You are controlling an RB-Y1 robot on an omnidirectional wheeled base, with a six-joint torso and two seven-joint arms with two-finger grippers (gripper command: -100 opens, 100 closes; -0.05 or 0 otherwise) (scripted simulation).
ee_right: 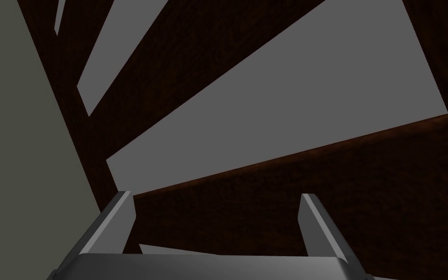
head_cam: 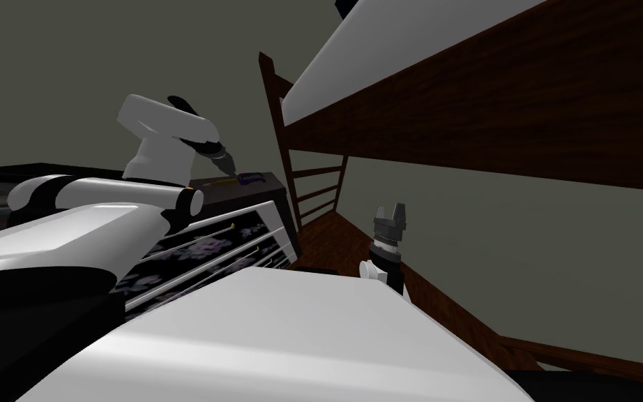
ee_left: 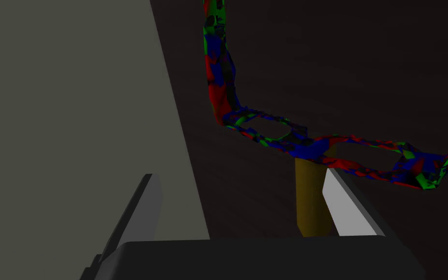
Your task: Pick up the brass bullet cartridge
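The brass cartridge (ee_left: pixel 309 201) is a dull yellow cylinder lying on the dark top of a dresser (ee_left: pixel 276 58). Its far end runs under a red, blue and green pair of glasses. My left gripper (ee_left: pixel 241 175) is open and low over the dresser top, with the cartridge between its fingers, close against one finger (ee_left: pixel 342 204). In the head view the left gripper (head_cam: pixel 228 166) points down at the dresser's back corner, just above a thin yellow streak, the cartridge (head_cam: pixel 221 181), and the glasses (head_cam: pixel 252 177). My right gripper (head_cam: pixel 390 213) hangs open and empty.
The dresser (head_cam: pixel 271 192) has pale drawers with dark flowered fronts (head_cam: pixel 243 244). A dark wooden bunk bed (head_cam: pixel 494 105) with a ladder (head_cam: pixel 316 188) stands just to its right, before my right gripper (ee_right: pixel 216 195). A grey wall (ee_left: pixel 62 121) borders the dresser top.
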